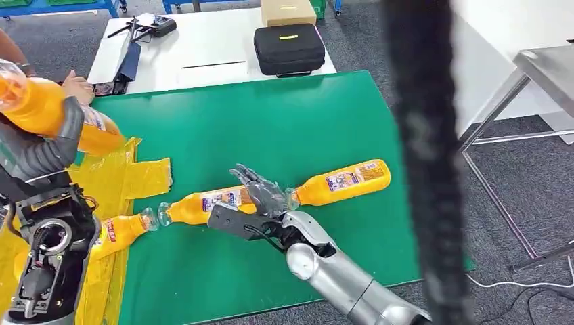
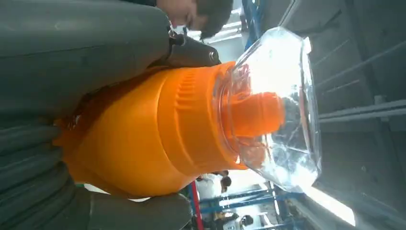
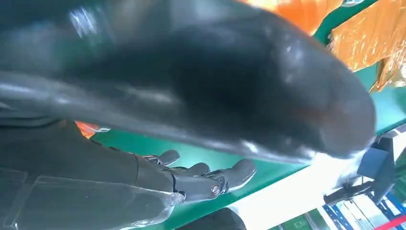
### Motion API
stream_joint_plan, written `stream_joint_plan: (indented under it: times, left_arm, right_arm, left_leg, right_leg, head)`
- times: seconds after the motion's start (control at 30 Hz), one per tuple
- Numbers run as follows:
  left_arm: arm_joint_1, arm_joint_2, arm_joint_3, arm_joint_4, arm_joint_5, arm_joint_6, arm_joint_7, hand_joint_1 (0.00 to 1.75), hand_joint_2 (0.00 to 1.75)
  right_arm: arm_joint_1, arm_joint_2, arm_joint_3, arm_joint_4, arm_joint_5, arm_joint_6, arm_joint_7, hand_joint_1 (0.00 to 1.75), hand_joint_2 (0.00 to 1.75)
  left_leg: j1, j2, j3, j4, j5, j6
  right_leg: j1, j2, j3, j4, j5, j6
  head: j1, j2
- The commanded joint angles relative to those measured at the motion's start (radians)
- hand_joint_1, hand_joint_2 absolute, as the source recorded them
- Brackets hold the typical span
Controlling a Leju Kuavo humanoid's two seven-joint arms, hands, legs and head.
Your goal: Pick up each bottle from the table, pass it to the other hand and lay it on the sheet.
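My left hand [image 1: 49,145] grips an orange bottle [image 1: 47,112] raised over the table's left edge, above the yellow sheet [image 1: 139,177]. The left wrist view shows that bottle [image 2: 153,139] and its clear cap [image 2: 282,110] close up, between my fingers [image 2: 72,43]. A second bottle [image 1: 120,230] lies on the sheet. Two more lie on the green mat [image 1: 271,122]: one in the middle [image 1: 200,205] and one to its right [image 1: 346,179]. My right hand [image 1: 260,193] hovers over the middle bottle's right end, fingers [image 3: 210,179] spread, holding nothing.
A person's hand [image 1: 78,88] rests at the mat's far left corner. Behind the mat a white table [image 1: 196,47] carries a black case [image 1: 289,49] and a cardboard box [image 1: 288,10]. A thick black cable [image 1: 423,162] hangs close in front. A metal table [image 1: 545,68] stands right.
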Motion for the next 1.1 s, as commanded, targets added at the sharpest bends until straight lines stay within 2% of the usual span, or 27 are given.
stream_joint_plan:
  times: [0.03,0.13,0.17,0.23,0.27,0.33,0.37,0.5,0.53,0.57,0.83,0.93,1.1]
  left_arm:
    - [-0.053,0.02,0.011,0.075,-0.002,0.004,-0.003,1.75,1.75]
    - [-0.066,0.044,-0.001,0.114,-0.124,0.045,0.024,1.75,1.75]
    - [-0.08,0.066,-0.002,0.173,-0.279,0.083,0.046,1.75,1.75]
    - [-0.087,0.06,0.028,0.247,-0.458,0.083,0.056,1.75,1.75]
    - [-0.09,0.06,0.055,0.314,-0.662,0.083,0.073,1.75,1.75]
    - [-0.122,0.104,-0.007,0.474,-0.853,0.059,0.14,1.75,1.75]
    - [-0.126,0.102,-0.013,0.489,-0.856,0.063,0.143,1.75,1.75]
    - [-0.194,0.128,-0.159,0.787,-1.081,0.025,0.23,1.75,1.75]
    - [-0.204,0.124,-0.175,0.828,-1.086,0.019,0.236,1.75,1.75]
    - [-0.25,0.118,-0.257,0.993,-1.146,-0.022,0.258,1.75,1.75]
    - [-0.26,0.116,-0.269,1.026,-1.146,0.0,0.264,1.75,1.75]
    - [-0.3,0.122,-0.374,1.161,-1.261,-0.076,0.327,1.75,1.75]
    - [-0.338,0.092,-0.414,1.286,-1.303,-0.134,0.35,1.75,1.75]
  right_arm:
    - [-0.012,-0.018,-0.006,-0.005,-0.002,0.009,0.0,0.0,0.0]
    - [-0.016,-0.017,-0.004,-0.005,0.0,0.014,-0.005,0.0,0.0]
    - [-0.02,-0.016,0.004,-0.008,-0.002,0.017,-0.013,0.0,0.0]
    - [-0.025,-0.017,0.018,-0.011,-0.004,0.023,-0.016,0.0,0.0]
    - [-0.026,-0.018,0.028,-0.016,-0.01,0.026,-0.017,0.0,0.0]
    - [-0.029,-0.026,0.041,-0.029,-0.022,0.028,-0.011,0.0,0.0]
    - [-0.03,-0.028,0.043,-0.031,-0.023,0.028,-0.01,0.0,0.0]
    - [-0.027,-0.047,0.053,-0.05,-0.043,0.03,-0.008,0.0,0.0]
    - [-0.026,-0.048,0.053,-0.053,-0.047,0.03,-0.011,0.0,0.0]
    - [-0.031,-0.048,0.066,-0.05,-0.059,0.039,-0.024,0.0,0.0]
    - [-0.033,-0.045,0.07,-0.045,-0.061,0.039,-0.025,0.0,0.0]
    - [-0.045,-0.042,0.096,-0.04,-0.079,0.05,-0.036,0.0,0.0]
    - [-0.041,-0.042,0.112,-0.061,-0.086,0.05,-0.038,0.0,0.0]
  left_leg:
    - [0.0,-0.001,0.001,0.0,0.0,-0.002]
    - [0.0,0.0,0.003,0.001,-0.001,-0.003]
    - [0.001,-0.001,0.003,0.001,-0.002,-0.003]
    - [0.0,-0.001,0.002,0.0,-0.001,-0.002]
    - [0.001,0.0,0.005,0.002,-0.003,-0.005]
    - [-0.001,0.001,0.004,-0.001,0.0,-0.003]
    - [0.0,0.0,0.004,-0.001,0.0,-0.003]
    - [-0.001,-0.002,0.004,-0.001,0.0,-0.003]
    - [-0.001,-0.002,0.003,-0.001,0.001,-0.002]
    - [0.0,-0.001,0.005,-0.001,0.0,-0.003]
    - [0.001,0.002,0.003,0.001,0.0,-0.004]
    - [0.001,0.001,0.002,0.001,0.0,-0.004]
    - [0.0,0.001,0.0,0.0,0.001,-0.003]
  right_leg:
    - [0.0,-0.002,0.002,0.0,-0.001,0.0]
    - [0.001,-0.002,0.003,0.001,-0.002,0.0]
    - [0.001,-0.003,0.004,0.001,-0.002,0.0]
    - [0.0,-0.002,0.003,0.0,-0.001,0.0]
    - [0.001,-0.003,0.006,0.002,-0.003,-0.001]
    - [0.0,-0.001,0.004,0.0,-0.001,0.0]
    - [0.0,-0.002,0.004,0.0,-0.001,0.0]
    - [0.0,-0.003,0.004,0.0,-0.001,0.0]
    - [-0.001,-0.003,0.003,0.0,-0.001,0.0]
    - [0.0,-0.004,0.004,0.0,-0.001,-0.001]
    - [0.001,-0.001,0.002,0.002,0.0,-0.003]
    - [0.001,-0.001,0.001,0.002,0.0,-0.003]
    - [0.0,-0.001,0.0,0.002,0.001,-0.003]
  head:
    - [0.0,0.0]
    - [0.0,0.0]
    - [0.0,0.0]
    - [0.0,0.0]
    - [0.0,0.0]
    - [0.0,0.0]
    - [0.0,0.0]
    - [0.0,0.0]
    - [0.0,0.0]
    - [0.0,0.0]
    - [0.0,0.0]
    - [0.0,0.0]
    - [0.0,0.0]
